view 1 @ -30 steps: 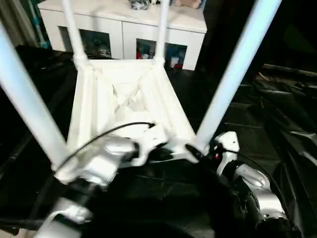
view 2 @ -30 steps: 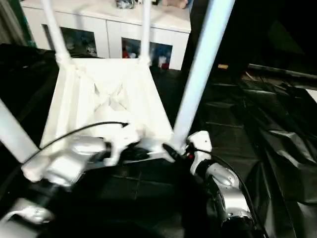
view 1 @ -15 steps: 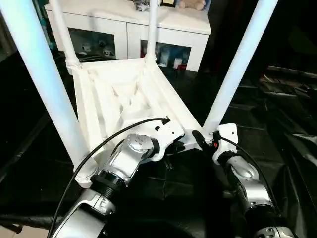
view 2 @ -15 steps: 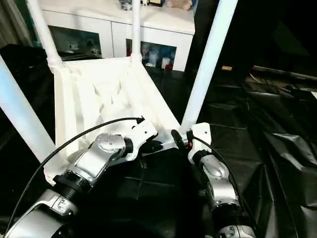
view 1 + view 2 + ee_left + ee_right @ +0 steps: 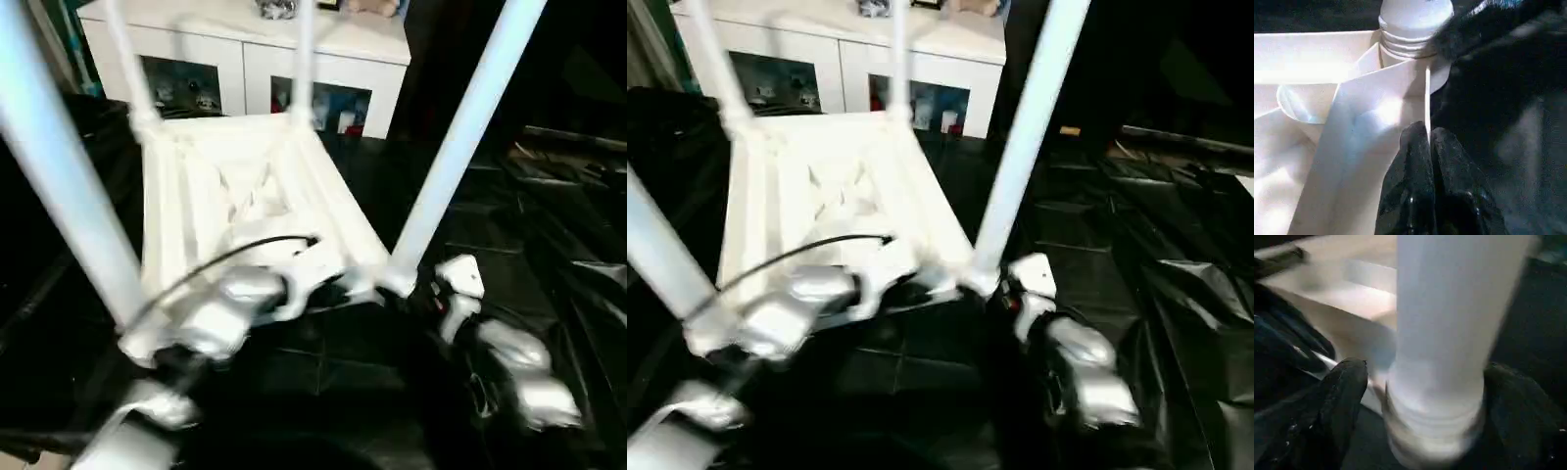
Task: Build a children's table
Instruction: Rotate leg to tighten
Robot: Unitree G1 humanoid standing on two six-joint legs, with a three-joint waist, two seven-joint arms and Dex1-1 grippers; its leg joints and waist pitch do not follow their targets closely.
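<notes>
Bracketing the near-right leg [image 5: 1442,328] with my right pincer [image 5: 1422,396], fingers apart either side of its base, long axis rising upward. Left pincer [image 5: 1427,142] is clamped on the rim of the children's table [image 5: 245,196], upturned on the tabletop [image 5: 549,225].

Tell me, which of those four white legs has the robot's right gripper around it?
The near right leg: the right gripper straddles its base beside the socket. The other three stand free.
</notes>
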